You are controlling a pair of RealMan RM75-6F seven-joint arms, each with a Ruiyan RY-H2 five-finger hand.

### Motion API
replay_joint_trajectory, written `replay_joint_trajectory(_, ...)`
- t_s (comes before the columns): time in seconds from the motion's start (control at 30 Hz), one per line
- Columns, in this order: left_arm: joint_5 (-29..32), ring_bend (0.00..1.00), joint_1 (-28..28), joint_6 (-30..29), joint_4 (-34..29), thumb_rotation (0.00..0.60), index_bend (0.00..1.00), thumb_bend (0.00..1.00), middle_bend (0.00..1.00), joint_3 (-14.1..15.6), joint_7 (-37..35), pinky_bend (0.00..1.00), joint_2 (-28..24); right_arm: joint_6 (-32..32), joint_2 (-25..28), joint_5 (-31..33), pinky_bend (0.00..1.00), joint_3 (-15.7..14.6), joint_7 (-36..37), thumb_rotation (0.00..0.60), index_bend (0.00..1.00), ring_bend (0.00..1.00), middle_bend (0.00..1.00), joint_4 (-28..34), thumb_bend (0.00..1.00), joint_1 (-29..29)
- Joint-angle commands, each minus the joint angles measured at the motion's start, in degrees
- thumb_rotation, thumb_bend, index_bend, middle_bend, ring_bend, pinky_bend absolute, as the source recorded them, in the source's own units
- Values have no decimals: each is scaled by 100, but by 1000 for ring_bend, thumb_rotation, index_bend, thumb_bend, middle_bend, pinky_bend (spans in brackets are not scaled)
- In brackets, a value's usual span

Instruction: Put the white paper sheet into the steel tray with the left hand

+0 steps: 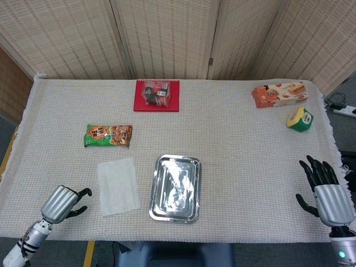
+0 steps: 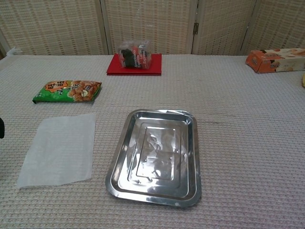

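The white paper sheet [image 1: 118,186] [image 2: 59,149] lies flat on the cloth, just left of the empty steel tray [image 1: 176,188] [image 2: 153,157]. My left hand [image 1: 64,203] hovers at the table's front left, a short gap left of the sheet, with its fingers pointing toward it and holding nothing. In the chest view only a dark fingertip [image 2: 1,129] shows at the left edge. My right hand [image 1: 325,192] is at the front right edge, fingers spread and empty, far from the tray.
A green snack bag [image 1: 108,135] lies behind the sheet. At the back are a red board with a wrapped packet [image 1: 157,95], an orange box [image 1: 279,94] and a green-yellow carton [image 1: 300,118]. The table's front edge runs close below the sheet and tray.
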State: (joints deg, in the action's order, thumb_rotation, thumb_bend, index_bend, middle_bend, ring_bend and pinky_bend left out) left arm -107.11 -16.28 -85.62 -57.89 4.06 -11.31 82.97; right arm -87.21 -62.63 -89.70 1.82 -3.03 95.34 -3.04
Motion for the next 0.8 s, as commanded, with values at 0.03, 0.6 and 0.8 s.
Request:
replay_joint_trajectory(0.03, -260, 1000, -327, -249, 1076, 600, 515, 229, 1000, 64, -586, 1000, 625, -64, -49, 45, 0, 59, 26, 600, 0, 0, 0, -50, 365, 15)
replay_joint_trajectory(0.6, -20, 1000, -753, -184, 3569, 600, 495, 357, 1000, 271, -1849, 1000, 2096, -19, 10, 116, 0, 88, 227, 600, 0, 0, 0, -118, 365, 24)
replay_joint_trajectory(0.8, 91, 1000, -772, -260, 3858, 600, 494, 358, 1000, 327, -2006, 1000, 2172, -24, 25, 124, 0, 97, 274, 600, 0, 0, 0, -141, 365, 31)
